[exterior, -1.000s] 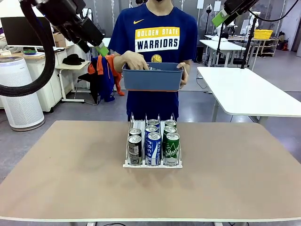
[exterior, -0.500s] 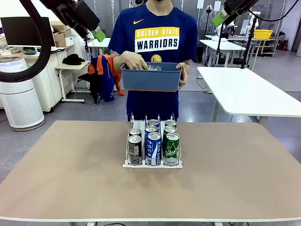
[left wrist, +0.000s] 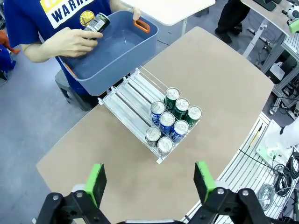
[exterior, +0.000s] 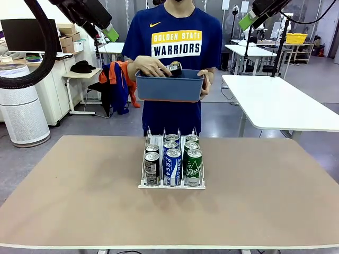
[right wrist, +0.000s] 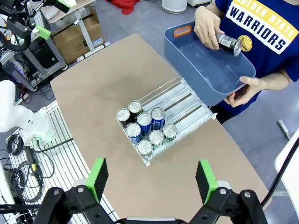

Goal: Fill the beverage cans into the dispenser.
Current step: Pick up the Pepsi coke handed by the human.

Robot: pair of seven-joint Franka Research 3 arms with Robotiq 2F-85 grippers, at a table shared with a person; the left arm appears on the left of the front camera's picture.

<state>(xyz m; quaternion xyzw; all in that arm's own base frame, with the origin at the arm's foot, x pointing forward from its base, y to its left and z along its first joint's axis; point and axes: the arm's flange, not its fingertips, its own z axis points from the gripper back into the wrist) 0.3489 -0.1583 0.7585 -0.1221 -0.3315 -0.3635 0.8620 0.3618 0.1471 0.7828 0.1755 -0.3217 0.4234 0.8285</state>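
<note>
A tan bench (exterior: 79, 201) stands in a busy lab. The can-loaded dispenser (left wrist: 128, 102) sits mid-frame below the left pincer (left wrist: 149, 179) and right pincer (right wrist: 152, 179), both gaping.

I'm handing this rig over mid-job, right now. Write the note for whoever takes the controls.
Left gripper: open, empty, high above the table.
Right gripper: open, empty, raised too.
Dispenser: mid-table, holding eight cans: two black in the robot's left lane, three blue-and-white in the middle, three green on the right.
Person: one hand lifts a black can from the bin, which looks otherwise empty.
Done: eight loaded.
Left: probably that black can, into the two-can lane.
</note>
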